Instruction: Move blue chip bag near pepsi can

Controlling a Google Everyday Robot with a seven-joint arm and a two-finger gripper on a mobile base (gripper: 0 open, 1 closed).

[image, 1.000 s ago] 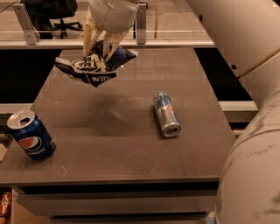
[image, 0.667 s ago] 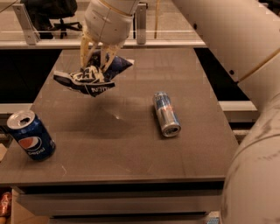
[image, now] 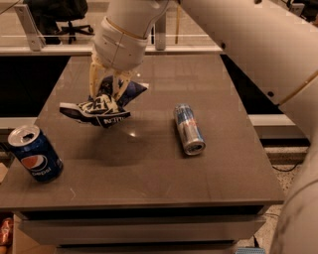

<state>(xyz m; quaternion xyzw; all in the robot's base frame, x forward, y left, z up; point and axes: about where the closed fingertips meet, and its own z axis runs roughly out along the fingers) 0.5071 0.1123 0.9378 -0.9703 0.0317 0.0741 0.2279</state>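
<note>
The blue chip bag is a crumpled dark blue foil bag with white lettering. It hangs above the left middle of the table, held from above by my gripper, whose tan fingers are shut on the bag's top. The pepsi can stands upright at the table's front left corner, to the left of and nearer than the bag. There is a clear gap between bag and can.
A slim silver-and-blue energy drink can lies on its side right of the table's centre. The dark table ends at the front edge just below the pepsi can. My white arm spans the upper right. An office chair stands behind the rail.
My gripper has carried the chip bag toward the front left and lower, closer to the pepsi can. Both cans have stayed put.
</note>
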